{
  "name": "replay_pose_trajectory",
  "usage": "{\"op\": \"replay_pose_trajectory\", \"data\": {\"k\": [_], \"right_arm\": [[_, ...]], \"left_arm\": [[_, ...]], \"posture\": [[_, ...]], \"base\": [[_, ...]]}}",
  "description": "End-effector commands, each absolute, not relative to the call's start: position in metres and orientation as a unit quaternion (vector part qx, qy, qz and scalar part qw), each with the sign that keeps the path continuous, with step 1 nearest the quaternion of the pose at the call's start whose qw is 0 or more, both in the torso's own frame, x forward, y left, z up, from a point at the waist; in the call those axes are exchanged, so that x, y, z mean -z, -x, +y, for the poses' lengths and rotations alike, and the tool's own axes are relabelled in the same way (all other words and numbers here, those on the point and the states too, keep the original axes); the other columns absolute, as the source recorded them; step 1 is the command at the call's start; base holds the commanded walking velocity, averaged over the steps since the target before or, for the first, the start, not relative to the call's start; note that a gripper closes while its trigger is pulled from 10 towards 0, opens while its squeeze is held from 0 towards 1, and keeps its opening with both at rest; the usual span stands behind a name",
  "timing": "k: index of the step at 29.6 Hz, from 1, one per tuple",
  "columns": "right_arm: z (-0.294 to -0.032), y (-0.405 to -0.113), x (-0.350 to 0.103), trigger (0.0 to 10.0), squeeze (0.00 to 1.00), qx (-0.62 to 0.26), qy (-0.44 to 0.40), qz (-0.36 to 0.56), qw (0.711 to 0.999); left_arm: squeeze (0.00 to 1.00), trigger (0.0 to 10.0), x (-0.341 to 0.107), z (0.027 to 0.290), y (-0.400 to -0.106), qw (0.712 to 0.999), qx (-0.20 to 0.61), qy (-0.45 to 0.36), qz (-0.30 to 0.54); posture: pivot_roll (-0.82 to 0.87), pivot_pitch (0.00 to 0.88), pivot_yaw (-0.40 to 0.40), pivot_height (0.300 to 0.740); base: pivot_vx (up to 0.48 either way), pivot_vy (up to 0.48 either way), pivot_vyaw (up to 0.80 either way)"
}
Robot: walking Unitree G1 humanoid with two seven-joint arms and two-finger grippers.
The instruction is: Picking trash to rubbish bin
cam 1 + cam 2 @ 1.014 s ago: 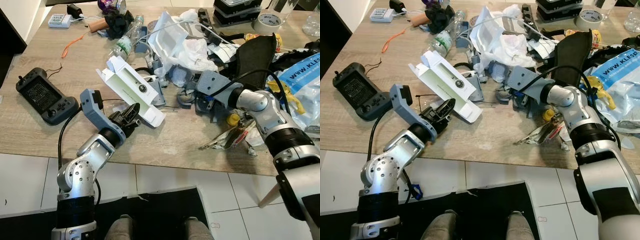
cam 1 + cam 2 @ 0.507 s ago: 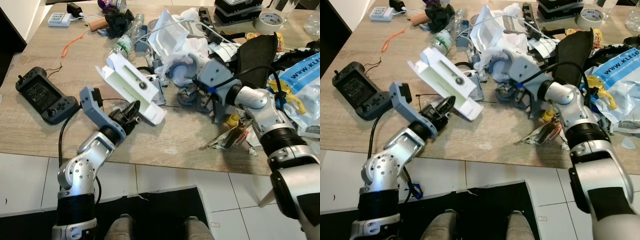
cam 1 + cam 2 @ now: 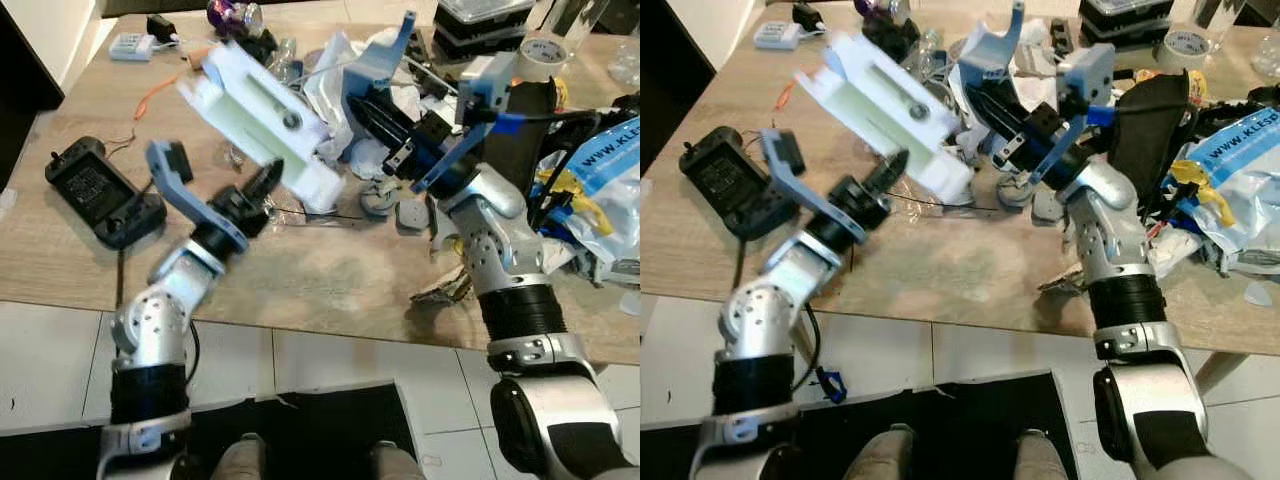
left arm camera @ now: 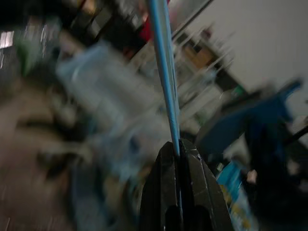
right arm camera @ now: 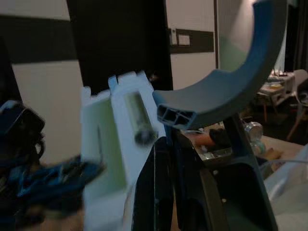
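Observation:
My left gripper [image 3: 262, 186] is shut on the lower edge of an opened white cardboard box [image 3: 262, 108], which hangs tilted in the air above the wooden table [image 3: 330, 280]. In the left wrist view the fingers [image 4: 166, 166] pinch a thin card edge. My right gripper [image 3: 378, 112] is raised over the trash pile and shut on a curved grey-blue plastic piece [image 3: 372, 62]. The right wrist view has that curved plastic piece [image 5: 226, 86] clamped between the fingers [image 5: 154, 183], with the white box [image 5: 118, 139] just beyond it. The two held things are close together, box to the left.
A black game controller [image 3: 95, 190] lies at the table's left. White bags and wrappers [image 3: 350, 85] are heaped at the back middle. A blue-and-white plastic bag [image 3: 605, 160], a tape roll [image 3: 543, 50] and a crumpled wrapper [image 3: 445, 288] are on the right.
Both arms have risen. The left gripper lifted the white box off the table and tipped it up. The right gripper came up out of the pile with the grey-blue piece.

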State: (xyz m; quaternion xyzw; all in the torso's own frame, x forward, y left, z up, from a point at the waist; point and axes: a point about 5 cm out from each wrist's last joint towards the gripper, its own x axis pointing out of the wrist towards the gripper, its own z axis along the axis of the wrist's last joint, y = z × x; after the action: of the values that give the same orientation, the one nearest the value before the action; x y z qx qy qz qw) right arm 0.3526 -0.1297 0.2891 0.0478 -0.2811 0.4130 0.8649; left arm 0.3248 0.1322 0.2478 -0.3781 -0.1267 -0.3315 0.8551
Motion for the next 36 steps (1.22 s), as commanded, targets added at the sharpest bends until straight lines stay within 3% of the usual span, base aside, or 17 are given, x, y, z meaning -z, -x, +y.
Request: {"op": "replay_pose_trajectory", "data": {"k": [1,2,8,14,22,28,29,32,36], "right_arm": [[-0.130,-0.349,-0.288,6.4,0.00,-0.413,-0.070,-0.285,0.862],[-0.129,-0.346,-0.283,10.0,0.00,-0.412,-0.091,-0.280,0.862],[-0.122,-0.339,-0.269,10.0,0.00,-0.405,-0.139,-0.262,0.865],[-0.104,-0.336,-0.245,10.0,0.00,-0.390,-0.191,-0.222,0.873],[-0.083,-0.330,-0.231,10.0,0.00,-0.404,-0.216,-0.188,0.869],[-0.083,-0.333,-0.230,10.0,0.00,-0.393,-0.197,-0.183,0.879],[-0.087,-0.337,-0.225,10.0,0.00,-0.373,-0.150,-0.171,0.900],[-0.095,-0.344,-0.216,10.0,0.00,-0.339,-0.094,-0.152,0.924],[-0.101,-0.346,-0.214,10.0,0.00,-0.321,-0.076,-0.147,0.932]], "left_arm": [[0.00,10.0,-0.247,0.139,-0.325,0.855,0.330,0.377,-0.135],[0.00,10.0,-0.251,0.145,-0.326,0.856,0.329,0.371,-0.147],[0.00,10.0,-0.255,0.159,-0.330,0.863,0.316,0.358,-0.164],[0.00,10.0,-0.219,0.166,-0.332,0.897,0.288,0.321,-0.101],[0.00,10.0,-0.200,0.164,-0.330,0.902,0.278,0.321,-0.078],[0.00,10.0,-0.198,0.157,-0.330,0.899,0.289,0.320,-0.076],[0.00,10.0,-0.198,0.155,-0.331,0.898,0.291,0.320,-0.076],[0.00,10.0,-0.198,0.153,-0.333,0.895,0.295,0.326,-0.078],[0.00,10.0,-0.199,0.151,-0.334,0.893,0.298,0.327,-0.080]], "posture": [[0.00,0.124,0.054,0.740],[0.00,0.123,0.055,0.740],[-0.01,0.116,0.055,0.740],[0.00,0.111,0.058,0.740],[0.02,0.106,0.052,0.740],[0.01,0.100,0.055,0.740],[0.01,0.100,0.055,0.740],[0.01,0.097,0.056,0.740],[0.01,0.097,0.056,0.740]], "base": [[0.000,0.000,0.00],[0.000,0.000,0.00],[0.000,0.000,0.00],[0.000,0.000,0.00],[-0.168,0.000,0.00],[-0.307,0.000,0.00],[-0.311,0.000,0.00],[-0.316,0.000,0.00],[-0.330,0.000,0.00]]}}
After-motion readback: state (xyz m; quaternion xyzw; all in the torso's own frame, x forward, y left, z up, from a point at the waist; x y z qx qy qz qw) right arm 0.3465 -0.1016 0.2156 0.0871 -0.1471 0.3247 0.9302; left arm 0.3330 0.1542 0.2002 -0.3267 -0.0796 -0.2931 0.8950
